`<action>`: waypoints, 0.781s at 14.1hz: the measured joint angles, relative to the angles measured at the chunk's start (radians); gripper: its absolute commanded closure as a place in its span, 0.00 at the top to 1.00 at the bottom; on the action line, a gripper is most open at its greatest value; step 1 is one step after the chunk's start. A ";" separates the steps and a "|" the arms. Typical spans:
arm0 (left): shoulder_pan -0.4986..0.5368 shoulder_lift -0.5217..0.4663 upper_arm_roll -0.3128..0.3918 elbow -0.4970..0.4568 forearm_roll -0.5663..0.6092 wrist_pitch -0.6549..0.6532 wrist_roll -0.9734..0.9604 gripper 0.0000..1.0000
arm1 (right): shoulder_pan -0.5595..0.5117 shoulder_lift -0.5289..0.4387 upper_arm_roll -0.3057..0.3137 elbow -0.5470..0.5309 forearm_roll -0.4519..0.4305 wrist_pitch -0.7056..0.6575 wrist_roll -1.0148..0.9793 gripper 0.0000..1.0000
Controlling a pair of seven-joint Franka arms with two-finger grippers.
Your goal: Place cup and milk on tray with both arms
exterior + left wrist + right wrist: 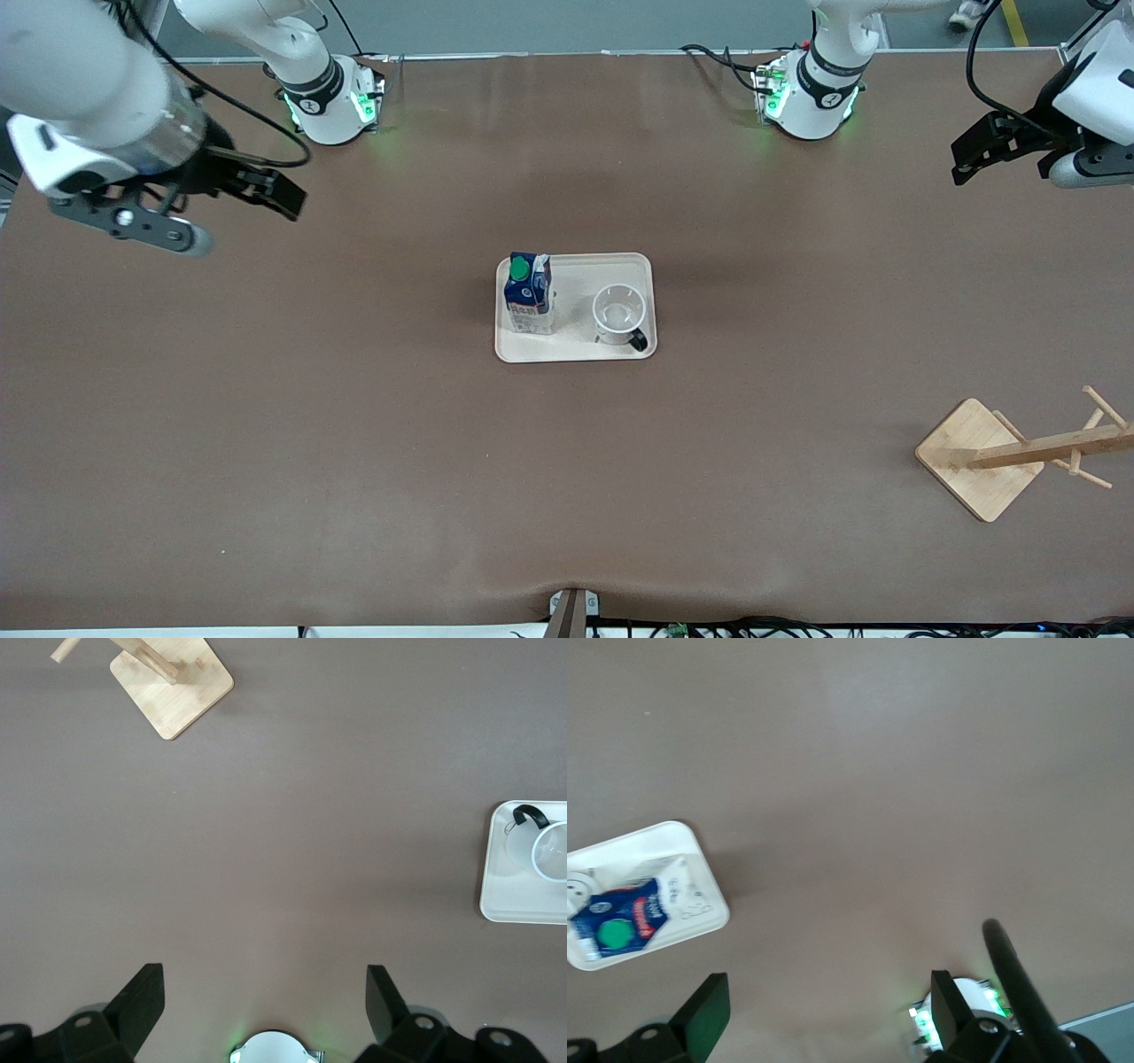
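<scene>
Both cup (pixel 618 312) and milk (pixel 529 293) stand on tray (pixel 576 350), well apart from both arms' wide-open, empty fingers (pixel 288 197).

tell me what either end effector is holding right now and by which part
Nothing is held: the left end effector and right end effector are both open and empty.

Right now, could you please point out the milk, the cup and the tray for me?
milk (pixel 528 285), front view, on the dark blue upper part of the carton.
cup (pixel 617 311), front view, on the white inside of the mug.
tray (pixel 571 350), front view, on a bare strip near its nearer rim.
</scene>
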 measured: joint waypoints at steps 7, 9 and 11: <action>0.000 -0.005 -0.001 0.000 0.000 0.000 0.000 1.00 | -0.320 -0.254 -0.007 -0.396 -0.003 0.196 -0.304 1.00; 0.000 -0.009 -0.001 0.000 0.000 -0.001 -0.001 1.00 | -0.375 -0.273 -0.007 -0.432 -0.006 0.211 -0.371 1.00; 0.000 -0.015 -0.001 0.001 0.000 -0.001 -0.002 1.00 | -0.383 -0.275 -0.005 -0.434 -0.014 0.219 -0.382 1.00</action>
